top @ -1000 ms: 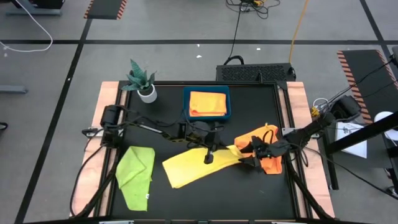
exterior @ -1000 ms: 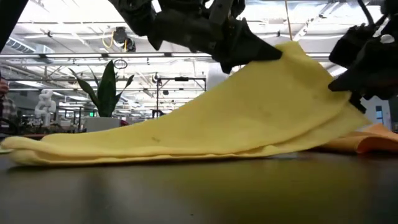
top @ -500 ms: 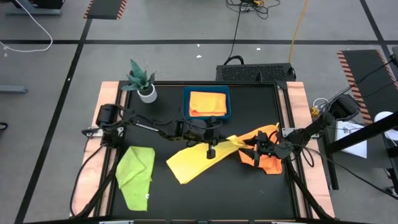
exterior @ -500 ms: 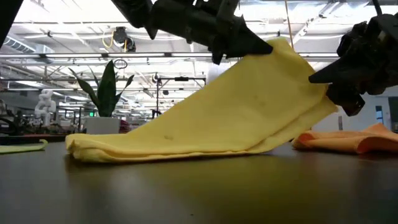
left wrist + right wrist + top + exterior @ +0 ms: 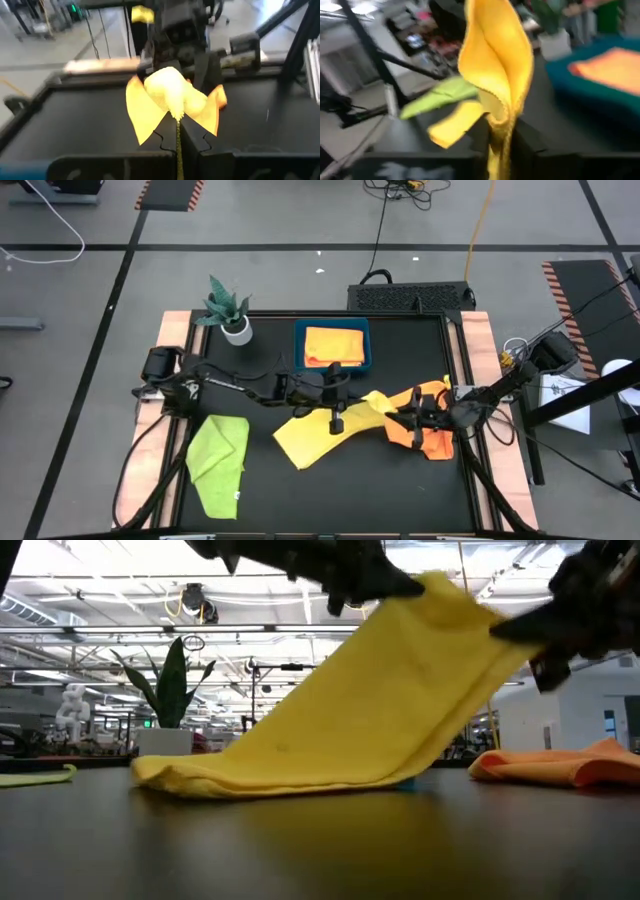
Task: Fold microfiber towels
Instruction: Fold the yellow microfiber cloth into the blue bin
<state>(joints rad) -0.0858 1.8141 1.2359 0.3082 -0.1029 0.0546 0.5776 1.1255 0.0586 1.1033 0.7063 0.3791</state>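
The soft yellow microfiber towel (image 5: 318, 435) hangs mid-table, its long axis slanting from the lifted edge down toward the front-left. The left gripper (image 5: 336, 412) is clamped on that raised edge; the right gripper (image 5: 404, 420) looks closed on the far corner, though folds hide its fingertips. A crumpled orange towel (image 5: 432, 438) lies beneath the right arm.
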